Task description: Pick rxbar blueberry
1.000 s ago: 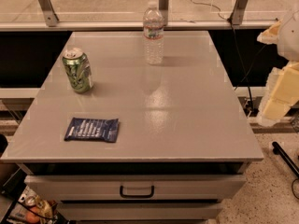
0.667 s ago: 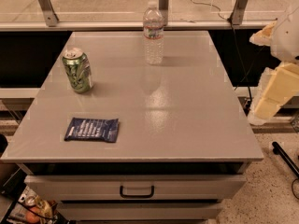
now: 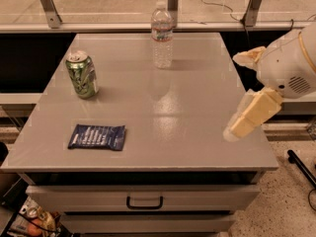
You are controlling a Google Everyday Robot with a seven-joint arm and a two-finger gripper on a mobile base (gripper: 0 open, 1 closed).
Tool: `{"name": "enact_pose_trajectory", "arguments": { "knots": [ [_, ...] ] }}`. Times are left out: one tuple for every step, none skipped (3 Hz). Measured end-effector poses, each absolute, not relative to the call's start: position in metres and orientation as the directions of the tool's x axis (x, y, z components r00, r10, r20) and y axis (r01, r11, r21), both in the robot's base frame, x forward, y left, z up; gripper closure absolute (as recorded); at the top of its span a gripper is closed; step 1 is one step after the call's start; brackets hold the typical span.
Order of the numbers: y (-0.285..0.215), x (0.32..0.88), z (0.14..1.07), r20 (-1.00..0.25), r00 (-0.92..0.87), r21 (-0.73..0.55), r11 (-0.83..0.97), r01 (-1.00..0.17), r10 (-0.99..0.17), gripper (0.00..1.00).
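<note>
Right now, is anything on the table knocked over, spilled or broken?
No, nothing stands out. The green can and water bottle stand upright, the rxbar blueberry lies flat near the front left, and nothing is spilled. The robot's hand hovers open over the right edge of the table.

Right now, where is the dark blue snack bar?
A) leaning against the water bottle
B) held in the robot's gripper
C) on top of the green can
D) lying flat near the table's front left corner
D: the snack bar lies flat near the table's front left corner, apart from can and bottle; the gripper hovers at the right edge.
</note>
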State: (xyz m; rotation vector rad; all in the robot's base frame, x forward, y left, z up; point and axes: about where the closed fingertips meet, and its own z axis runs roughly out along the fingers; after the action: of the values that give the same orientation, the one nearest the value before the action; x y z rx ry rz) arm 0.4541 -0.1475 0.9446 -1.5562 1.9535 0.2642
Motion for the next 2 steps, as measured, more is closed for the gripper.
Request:
{"name": "enact_pose_trajectory", "arguments": {
  "knots": [
    [-0.1168,0.4486,0.9419,-0.687,-0.078,-0.201,0.292,-0.935,-0.722,0.00],
    [-0.1094,0.4463,0.9485,-0.707,-0.070,-0.199,0.293,-0.935,-0.704,0.00]
  ]
}}
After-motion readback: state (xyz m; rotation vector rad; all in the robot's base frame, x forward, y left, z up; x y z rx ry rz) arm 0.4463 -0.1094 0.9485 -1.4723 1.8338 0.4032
